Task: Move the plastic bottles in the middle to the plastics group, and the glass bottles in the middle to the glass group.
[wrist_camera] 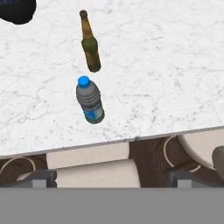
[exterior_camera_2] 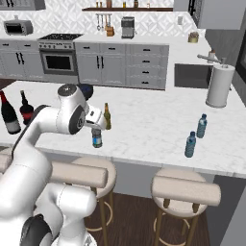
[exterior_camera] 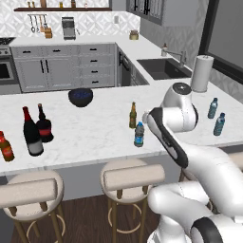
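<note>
Hand wide open, holds nothing | water btl upright nr counter edge (beer btl just behind)

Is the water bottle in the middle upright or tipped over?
Upright. The water bottle stands on its base on the counter, cap up, just in front of the amber beer bottle, also standing.

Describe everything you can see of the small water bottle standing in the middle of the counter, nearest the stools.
The water bottle is small, clear and blue-tinted, apparently plastic, with a ribbed body, a blue label band low on it and a blue cap. It stands upright on the white marbled counter, close to the front edge above the stools. The amber beer bottle stands just behind it, apart from it. Nothing touches it except the counter.
</note>
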Controlling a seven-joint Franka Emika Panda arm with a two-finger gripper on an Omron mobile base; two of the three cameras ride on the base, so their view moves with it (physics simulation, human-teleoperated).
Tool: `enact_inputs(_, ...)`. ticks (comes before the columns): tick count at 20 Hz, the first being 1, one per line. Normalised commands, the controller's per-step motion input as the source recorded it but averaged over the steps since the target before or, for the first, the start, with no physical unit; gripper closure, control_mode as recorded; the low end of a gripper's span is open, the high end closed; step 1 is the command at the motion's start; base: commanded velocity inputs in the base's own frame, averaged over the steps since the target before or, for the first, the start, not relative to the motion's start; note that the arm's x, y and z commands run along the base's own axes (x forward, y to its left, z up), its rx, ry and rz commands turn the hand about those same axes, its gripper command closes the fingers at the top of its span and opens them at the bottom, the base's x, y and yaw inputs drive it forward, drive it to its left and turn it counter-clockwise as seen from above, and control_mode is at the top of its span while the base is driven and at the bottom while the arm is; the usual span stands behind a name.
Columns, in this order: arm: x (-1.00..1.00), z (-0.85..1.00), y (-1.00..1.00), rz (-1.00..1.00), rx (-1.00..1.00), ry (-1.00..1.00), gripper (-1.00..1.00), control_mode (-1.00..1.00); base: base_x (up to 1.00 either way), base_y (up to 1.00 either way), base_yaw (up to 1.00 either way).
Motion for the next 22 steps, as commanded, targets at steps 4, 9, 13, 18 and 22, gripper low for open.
enact_inputs(4, 0.7, -0.46, 0.05, 0.0, 0.0, 0.02, -1.0, -1.0, 0.0, 0.0, 0.0)
enact_inputs(9, 0.64, -0.45, 0.22, 0.01, 0.0, 0.02, -1.0, -1.0, 0.0, 0.0, 0.0)
enact_inputs(13, 0.04, 0.06, 0.06, 0.01, 0.0, -0.02, -1.0, -1.0, 0.0, 0.0, 0.0)
enact_inputs(18, 0.16, -0.1, 0.07, 0.04, 0.0, -0.01, -1.0, -1.0, 0.0, 0.0, 0.0)
enact_inputs(22, 0.35, -0.19, 0.02, 0.08, 0.0, 0.0, -1.0, -1.0, 0.0, 0.0, 0.0)
